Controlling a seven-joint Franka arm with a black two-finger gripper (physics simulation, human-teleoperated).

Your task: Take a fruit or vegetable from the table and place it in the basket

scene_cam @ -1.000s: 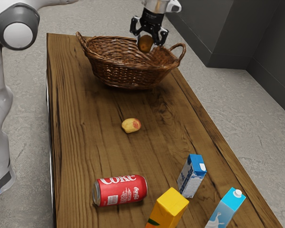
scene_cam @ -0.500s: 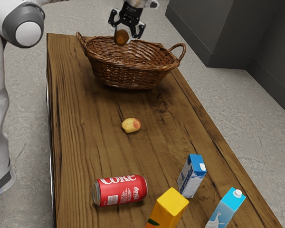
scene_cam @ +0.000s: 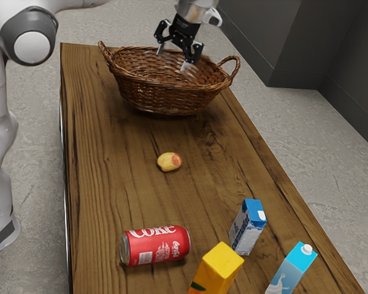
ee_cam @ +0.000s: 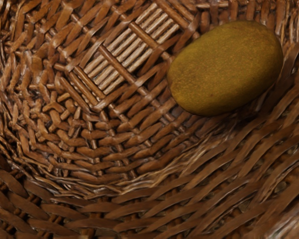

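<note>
Since the earlier frame, the claw (scene_cam: 174,57) has let go of the brown fruit (ee_cam: 225,68) and shifted toward the exterior view's right. It hangs over the basket (scene_cam: 165,95), fingers well apart, holding nothing; the brown fruit is inside, below the rim. One red can (scene_cam: 154,245) lies on the bench (scene_cam: 116,184).

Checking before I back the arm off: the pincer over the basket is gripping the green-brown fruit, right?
Not gripping: the exterior view shows the pincer open over the basket, and the wrist view shows the green-brown fruit inside it.
</note>
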